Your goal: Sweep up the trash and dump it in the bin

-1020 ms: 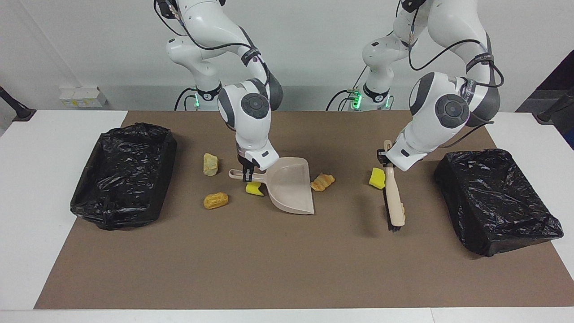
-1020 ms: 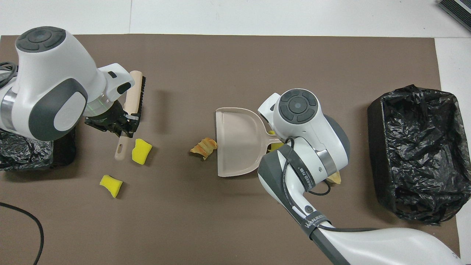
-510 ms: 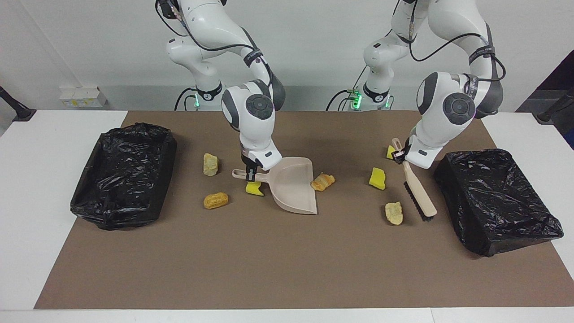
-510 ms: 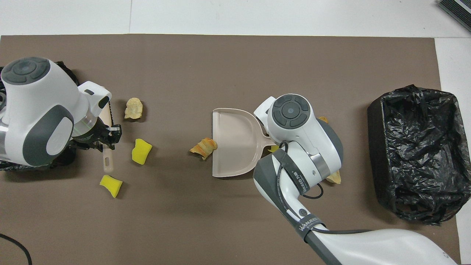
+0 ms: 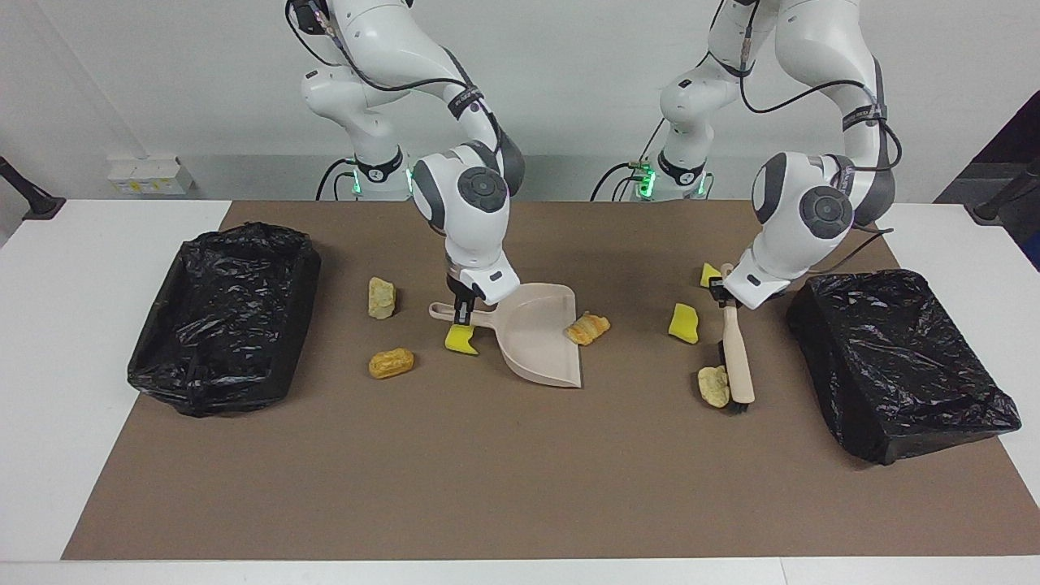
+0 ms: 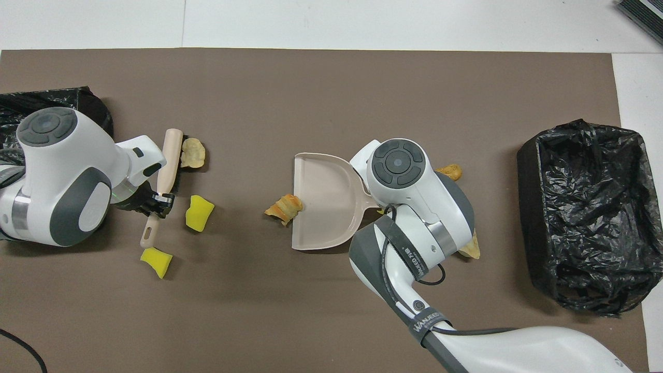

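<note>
The right gripper is clamping the handle of the beige dustpan, with the pan resting on the brown mat at mid-table and its mouth facing the left arm's end. A croissant is touching the pan's open lip, at the pan's 9 o'clock in the overhead view. A yellow sponge chunk is lying directly under the handle and gripper. A bread roll and a pale crumbly lump are sitting between the dustpan and the black-lined bin at the right arm's end. The left gripper is closed on the handle of the brush, with its bristles pressing against another pale lump. Two more sponge chunks are lying near the brush. A second black-lined bin is standing at the left arm's end.
</note>
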Robot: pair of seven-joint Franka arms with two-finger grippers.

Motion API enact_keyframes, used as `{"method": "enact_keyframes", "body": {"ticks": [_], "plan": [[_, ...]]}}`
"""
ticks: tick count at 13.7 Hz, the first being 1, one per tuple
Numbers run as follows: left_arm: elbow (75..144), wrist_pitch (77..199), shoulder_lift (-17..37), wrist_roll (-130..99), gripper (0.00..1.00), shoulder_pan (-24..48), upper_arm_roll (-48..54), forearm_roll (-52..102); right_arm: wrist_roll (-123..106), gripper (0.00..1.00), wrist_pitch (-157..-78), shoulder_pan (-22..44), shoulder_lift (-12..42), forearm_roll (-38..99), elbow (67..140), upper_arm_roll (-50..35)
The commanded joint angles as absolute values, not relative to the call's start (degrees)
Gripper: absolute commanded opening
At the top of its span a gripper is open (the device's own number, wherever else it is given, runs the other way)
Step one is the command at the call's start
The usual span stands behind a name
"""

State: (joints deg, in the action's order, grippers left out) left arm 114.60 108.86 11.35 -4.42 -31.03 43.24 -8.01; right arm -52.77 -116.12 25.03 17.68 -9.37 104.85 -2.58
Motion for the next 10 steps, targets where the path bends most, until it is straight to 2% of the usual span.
{"method": "enact_keyframes", "body": {"ticks": [1, 6, 10], "plan": [[116.8, 108.2, 9.4, -3.2, 0.0, -25.8, 44.1, -5.4, -51.0, 0.0, -118.1, 25.1, 18.0, -9.7, 105.8, -2.8], [120.1, 112.4, 8.7, -3.3, 0.0, -14.3, 45.9, -0.2, -50.9, 0.0, -118.2, 25.1, 18.1, -9.7, 105.8, -2.8], [119.2, 116.4, 8.8, -3.7, 0.0, -8.7, 46.0, 7.5, -50.9, 0.0, -118.2, 25.1, 18.1, -9.7, 105.8, -2.8]]}}
